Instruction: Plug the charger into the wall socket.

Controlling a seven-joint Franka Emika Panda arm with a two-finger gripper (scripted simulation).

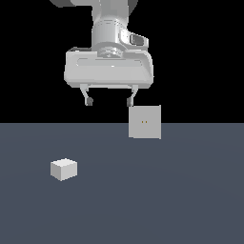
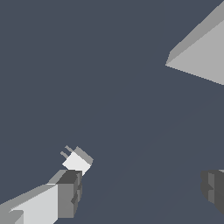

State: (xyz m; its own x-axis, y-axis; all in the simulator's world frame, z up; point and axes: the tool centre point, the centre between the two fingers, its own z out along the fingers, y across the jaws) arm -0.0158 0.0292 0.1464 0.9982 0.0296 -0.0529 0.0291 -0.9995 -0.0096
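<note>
The charger (image 1: 64, 169) is a small white cube lying on the dark floor at the exterior view's left. In the wrist view the charger (image 2: 77, 160) shows two short prongs and sits just past one fingertip (image 2: 69, 192). The wall socket (image 1: 145, 122) is an upright light-grey square panel with two tiny yellowish dots, at centre-right. In the wrist view only a corner of the wall socket (image 2: 201, 54) shows. My gripper (image 1: 109, 101) hangs open and empty well above the floor, between the two things and higher than both.
The flat dark grey-blue floor (image 1: 143, 200) runs back to a black background. Nothing else stands on it.
</note>
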